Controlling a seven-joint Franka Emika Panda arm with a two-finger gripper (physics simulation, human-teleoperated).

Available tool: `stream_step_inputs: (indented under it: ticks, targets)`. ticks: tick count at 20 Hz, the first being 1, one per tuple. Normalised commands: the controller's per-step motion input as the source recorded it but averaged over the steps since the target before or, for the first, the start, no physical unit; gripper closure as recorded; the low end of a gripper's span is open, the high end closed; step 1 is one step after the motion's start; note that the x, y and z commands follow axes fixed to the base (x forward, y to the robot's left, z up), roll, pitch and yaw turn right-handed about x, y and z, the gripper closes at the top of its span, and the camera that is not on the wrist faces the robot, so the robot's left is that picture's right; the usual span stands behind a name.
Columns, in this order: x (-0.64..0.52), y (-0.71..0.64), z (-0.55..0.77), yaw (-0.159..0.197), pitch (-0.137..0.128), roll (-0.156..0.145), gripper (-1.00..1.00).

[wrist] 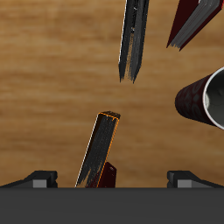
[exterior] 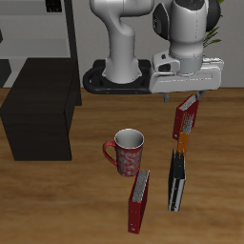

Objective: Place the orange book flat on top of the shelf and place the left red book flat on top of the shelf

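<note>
The white Franka arm's two-finger gripper [exterior: 188,98] hangs above the wooden table [exterior: 57,205] and pinches the top edge of the plain dark-red hardcover book [exterior: 186,114], the left red book, which dangles upright between the fingers, apparently just clear of the table (contact cannot be judged); directly below and against it stands the thin bright-orange hardcover book [exterior: 182,144], also on edge; in the wrist view the red book [wrist: 107,174] shows close under the camera beside the orange-edged book [wrist: 99,149], whose dark pages face the lens. Nearer the table's front edge stands a black book [exterior: 175,181], and beside it the other red book with a broad grey strip [exterior: 140,200]; a red patterned mug with a pale interior [exterior: 128,151] sits between these and the low, wide matte-black box-like shelf [exterior: 40,116], whose flat top carries neither book; a tall grey open rack [exterior: 43,29] stands behind the shelf.
</note>
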Motion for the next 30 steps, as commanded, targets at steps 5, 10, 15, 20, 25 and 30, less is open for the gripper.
stream_step_inputs:
  ticks: [5, 10, 15, 20, 25, 30]
  targets:
    - [0.05, 0.13, -0.24, -0.028, -0.006, 0.008, -1.00]
    - [0.05, -0.01, -0.33, -0.032, 0.016, -0.001, -1.00]
    - [0.03, 0.02, -0.25, -0.016, 0.023, -0.001, -1.00]
    - [0.02, 0.04, -0.31, 0.019, 0.039, 0.006, -1.00]
    - [0.05, -0.04, -0.26, -0.002, 0.036, -0.004, -1.00]
    - [0.08, -0.06, -0.21, -0.006, 0.025, 0.007, -1.00]
